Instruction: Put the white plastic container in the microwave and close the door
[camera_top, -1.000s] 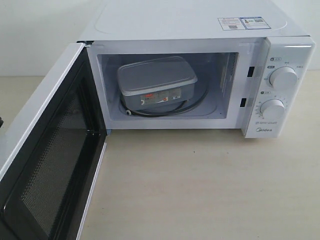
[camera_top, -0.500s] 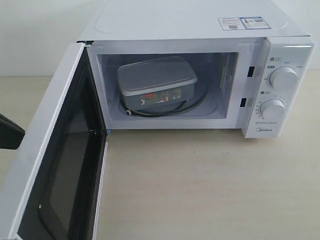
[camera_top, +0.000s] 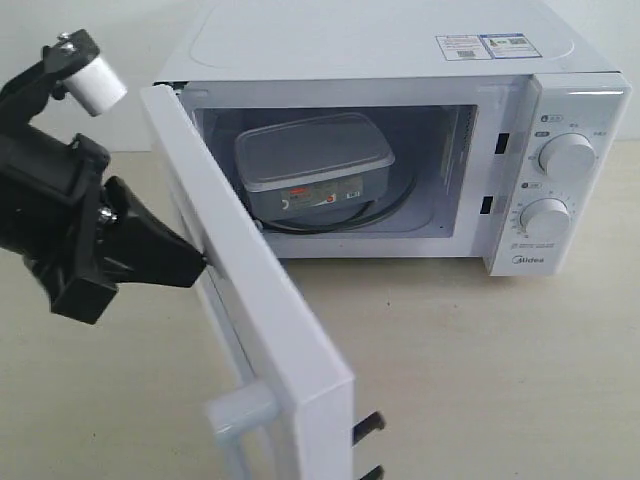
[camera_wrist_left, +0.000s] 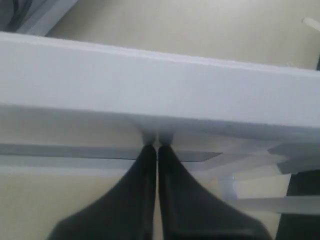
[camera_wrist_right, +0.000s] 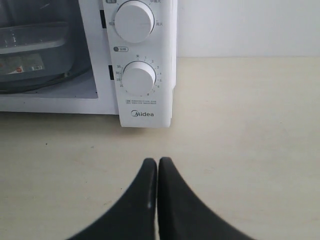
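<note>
The white plastic container sits inside the microwave on the turntable, its red-and-white label facing out; its edge also shows in the right wrist view. The door stands about half swung in, its outer face toward my left arm. My left gripper is shut, its tips pressed against the door's outer face, nothing held between them. The right gripper is shut and empty over the table, in front of the knob panel.
The door's bar handle juts out near the front edge of the exterior view. Two latch hooks stick out of the door's free edge. The beige tabletop stretches in front of the microwave.
The door has swung from wide open to about half shut. My left arm has come in from the left edge and now presses its shut tips on the door.
</note>
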